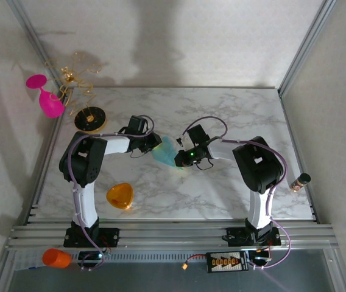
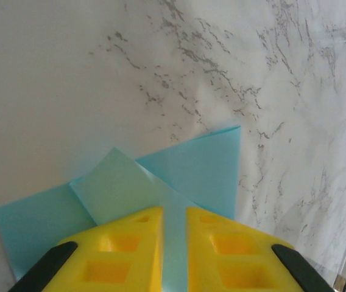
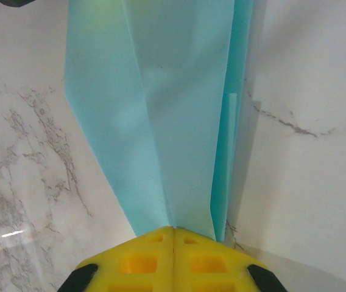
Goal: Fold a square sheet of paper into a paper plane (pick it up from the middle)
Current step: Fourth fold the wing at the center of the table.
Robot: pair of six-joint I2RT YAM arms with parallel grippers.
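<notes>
Surface: white marble-patterned surface (image 1: 234, 115) – glossy, grey-veined, with aluminium rails running along its edges.
Room: plain white walls are closing in the back and both sides.
Paper sheet: thin teal paper sheet (image 1: 165, 152), partly folded into flaps with sharp creases, is lying at mid-surface between the two pincers.
Left pincer: the left pincer (image 2: 174, 213) is hovering at the sheet's edge with its jaws narrow; the paper is showing through the gap, and I cannot tell whether it is being touched.
Right pincer: the right pincer (image 3: 174, 230) is pinching the folded paper – its yellow ribbed fingers (image 3: 142, 258) are meeting on it.
Pink glass: a glossy pink glass (image 1: 46, 97) is leaning at the far left wall.
Orange piece: a rounded-triangle orange piece (image 1: 120, 196) is sitting by the left arm.
</notes>
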